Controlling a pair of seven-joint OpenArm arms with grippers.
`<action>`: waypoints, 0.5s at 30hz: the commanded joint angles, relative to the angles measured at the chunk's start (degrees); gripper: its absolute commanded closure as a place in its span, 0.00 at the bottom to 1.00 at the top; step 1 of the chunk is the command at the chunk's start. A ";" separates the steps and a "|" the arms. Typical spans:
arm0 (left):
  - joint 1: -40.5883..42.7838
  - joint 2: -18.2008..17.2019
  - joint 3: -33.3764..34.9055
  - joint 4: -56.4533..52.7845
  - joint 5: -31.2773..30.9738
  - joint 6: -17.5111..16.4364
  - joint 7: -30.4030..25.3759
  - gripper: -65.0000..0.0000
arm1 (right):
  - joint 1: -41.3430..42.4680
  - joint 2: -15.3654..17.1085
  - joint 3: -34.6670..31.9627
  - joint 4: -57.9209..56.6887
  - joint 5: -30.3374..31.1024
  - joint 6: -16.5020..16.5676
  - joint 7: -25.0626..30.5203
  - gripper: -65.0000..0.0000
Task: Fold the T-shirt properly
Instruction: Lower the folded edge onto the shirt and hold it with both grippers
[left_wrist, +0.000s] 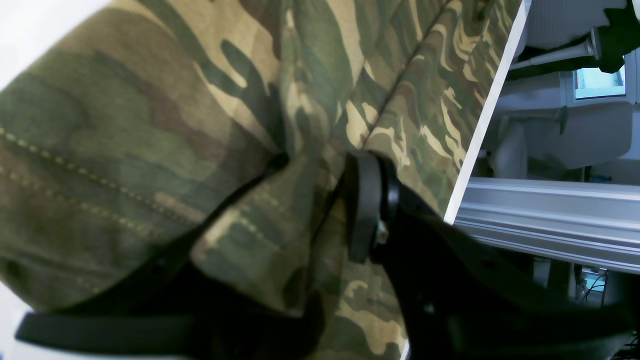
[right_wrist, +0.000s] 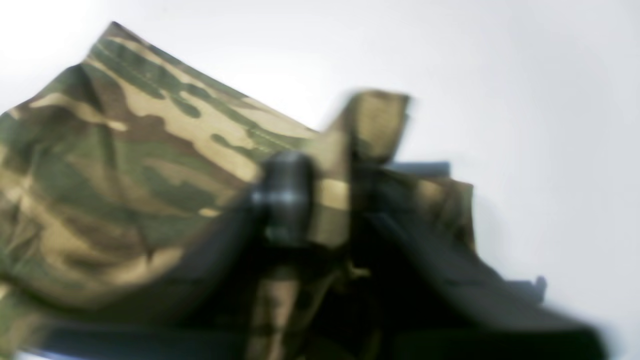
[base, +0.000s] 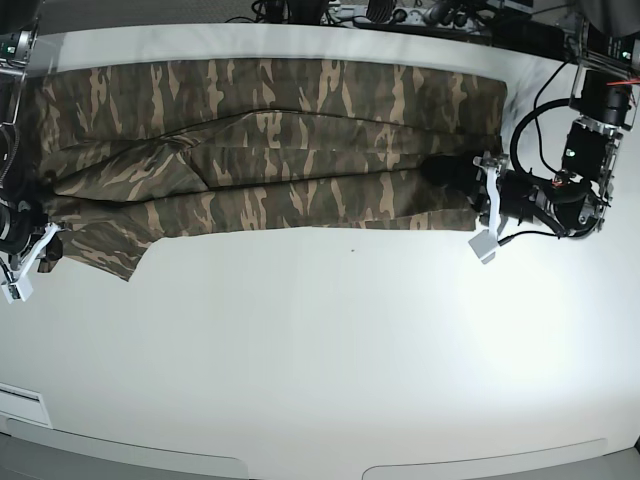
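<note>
The camouflage T-shirt (base: 270, 150) lies as a long band across the far part of the white table (base: 350, 330). At its right end in the base view, my left gripper (base: 455, 178) is part open around the cloth. The left wrist view shows that gripper (left_wrist: 300, 200) with a bunched, stitched hem of the T-shirt (left_wrist: 150, 115) between its black fingers (left_wrist: 367, 210). At the shirt's left end, near the table's left edge, my right gripper (base: 48, 243) is closing on a corner. In the blurred right wrist view that gripper (right_wrist: 327, 200) is still closing on a fold of the T-shirt (right_wrist: 130, 150).
Cables and equipment (base: 400, 15) line the table's far edge. The left arm's body and cables (base: 575, 180) stand at the right edge. An aluminium rail (left_wrist: 550, 220) runs just beyond the table edge (left_wrist: 480, 140) in the left wrist view.
</note>
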 joint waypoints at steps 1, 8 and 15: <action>-0.96 -0.94 -0.61 0.81 -0.36 -0.35 0.61 0.69 | 1.25 1.75 0.66 0.76 2.40 1.33 0.28 1.00; -0.94 -0.94 -0.61 0.81 -0.36 -0.37 0.39 0.69 | 1.22 2.10 0.66 0.79 19.98 6.74 -9.16 1.00; -0.94 -0.94 -0.61 0.81 -0.36 -0.98 0.39 0.69 | 0.92 5.16 0.66 0.79 33.66 6.74 -18.99 1.00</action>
